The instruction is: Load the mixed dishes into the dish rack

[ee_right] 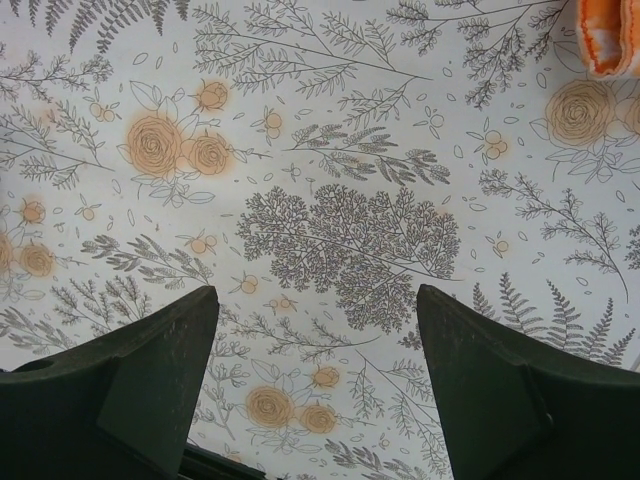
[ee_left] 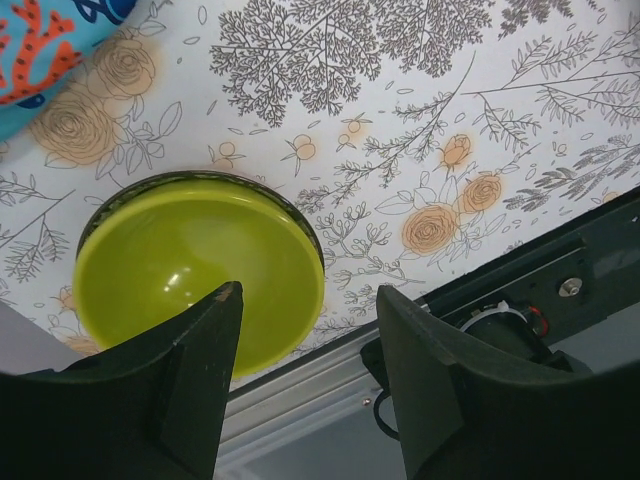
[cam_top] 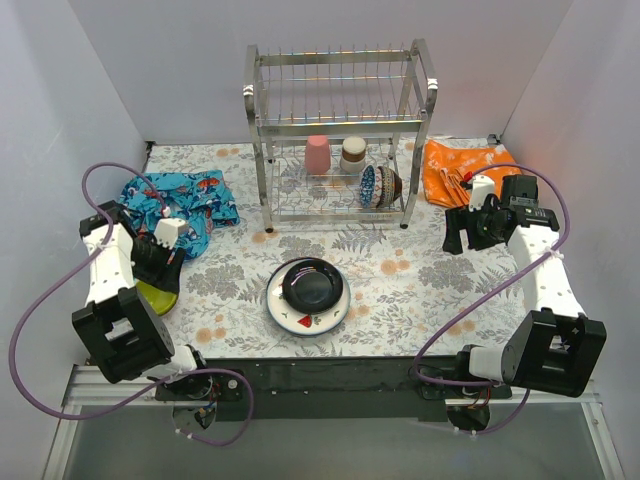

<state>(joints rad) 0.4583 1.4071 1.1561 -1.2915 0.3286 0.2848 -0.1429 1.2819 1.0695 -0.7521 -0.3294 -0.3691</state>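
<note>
Left pincer (ee_left: 310, 290), spread, straddles the rim of the lime bowl (ee_left: 170, 270); lower squarely so its fingers (ee_left: 190, 380) clamp the wall, not the tablecloth (ee_left: 400, 150).

The dish rack (cam_top: 340, 110) is bright chromed metal wire, mirror-shiny. The lime bowl (ee_left: 190, 265) has a smooth, glossy inside that catches small white highlights; plastic or glazed cannot be told. The black plate (cam_top: 313, 283) is glossy, and the white plate (cam_top: 290, 315) under it looks smooth and glazed. The pink cup (cam_top: 318, 155) looks matt, the patterned bowl (cam_top: 378, 186) glazed. The table cover (cam_top: 430, 280) is flat, matt and printed. The blue cloth (cam_top: 195, 200) and orange cloth (cam_top: 455, 165) are soft, crumpled fabric. Both the left gripper (ee_left: 308, 300) and right gripper (ee_right: 315, 295) have fingers of dull, dark plastic. The rail (ee_left: 300, 385) is brushed metal.
</note>
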